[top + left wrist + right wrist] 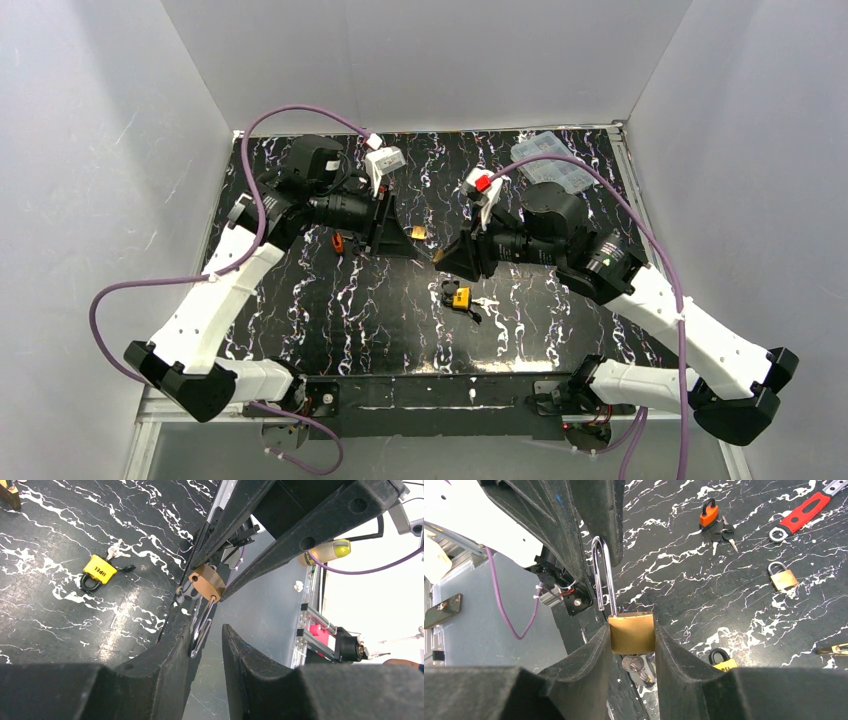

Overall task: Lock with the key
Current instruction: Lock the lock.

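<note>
Four padlocks (631, 632), one wrench (796, 517), one box (553, 165)

Bright, even light falls from overhead, and the white walls (420, 60) look pale and flat in the top view. In my left wrist view the glossy black table (60, 630) carries a soft glare streak toward 8 o'clock, and the background at 3 o'clock blows out white. My fingers (150, 680) at 6 o'clock are dark, close and soft. In my right wrist view the brass padlock (631, 632) is sharp, and its shackle (596, 575) glints at 10 o'clock.
</note>
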